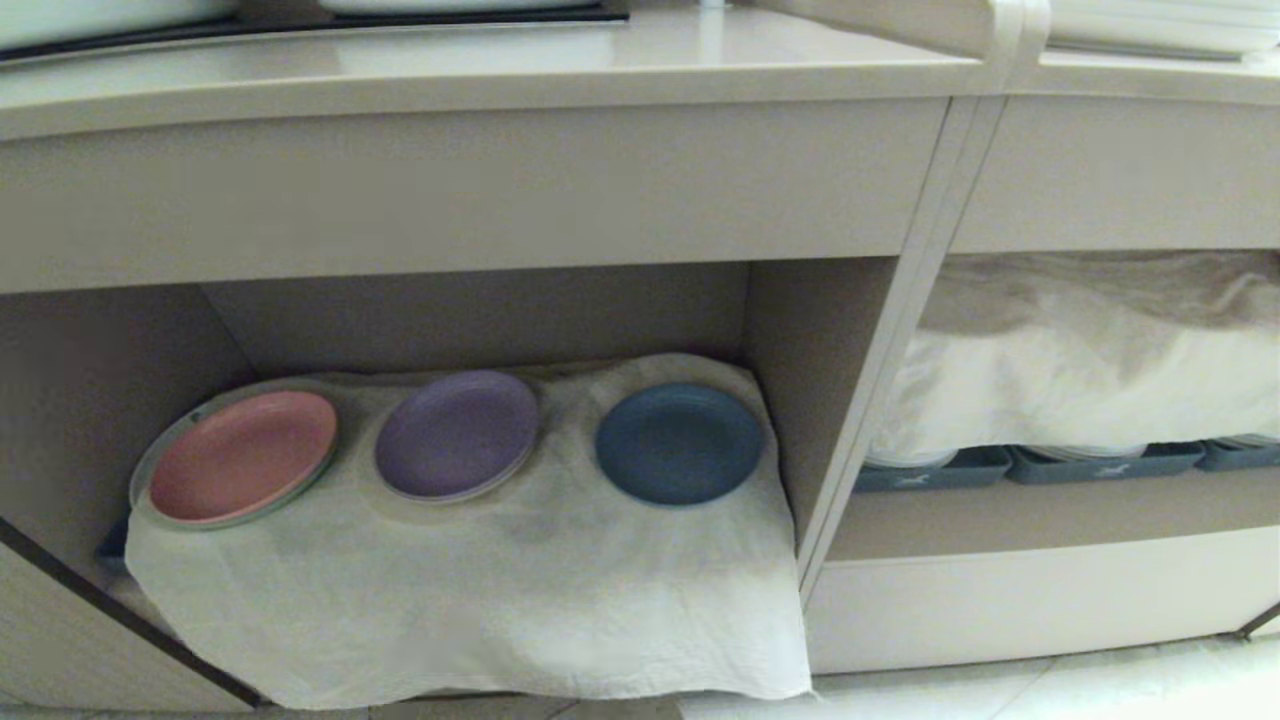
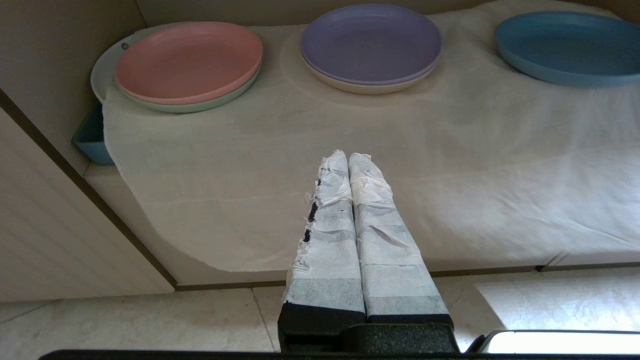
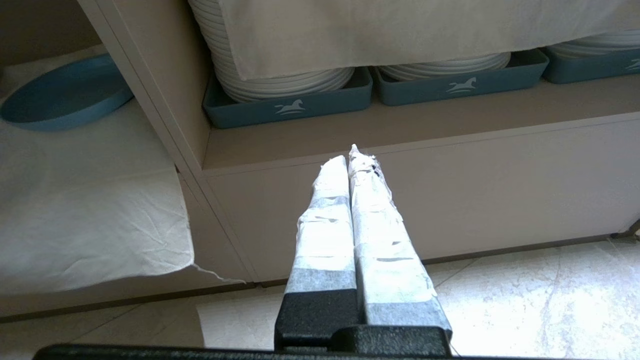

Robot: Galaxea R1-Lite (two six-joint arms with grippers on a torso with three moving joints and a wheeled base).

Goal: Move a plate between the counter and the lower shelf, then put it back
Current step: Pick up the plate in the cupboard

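On the lower shelf (image 1: 250, 330), toward its right wall and near the back edge of the rumpled white cloth (image 1: 480, 600), the plate (image 1: 680, 443) lies flat, right way up. It sits well apart from the purple plate (image 1: 458, 434) in the middle and the pink plate (image 1: 243, 455) at the left end, each of which rests on another plate beneath. Above, the worktop (image 1: 480, 70) carries nothing of the task yet.

Both arms hang low in front of the cabinet. Seen from its wrist camera, the left end effector (image 2: 348, 158) has its taped fingers pressed together, holding nothing, aimed at the cloth's front edge. The right end effector (image 3: 349, 159) is likewise closed and empty, pointing at the cabinet face under the compartment of grey-blue trays (image 3: 290, 105) stacked with white plates (image 3: 280, 80).

The plate looks matte, stiff and fairly light, probably plastic or melamine, so unlikely to shatter but likely to skate on a smooth surface. Lying flat, it offers only its shallow raised rim. A sensible hold would be a pinch across the near rim, one finger inside the well and one under the lip. The soft cloth should yield enough for a finger to slip beneath, though it may snag and drag along. A one-sided grip will make the plate droop, so a firm pinch matters.
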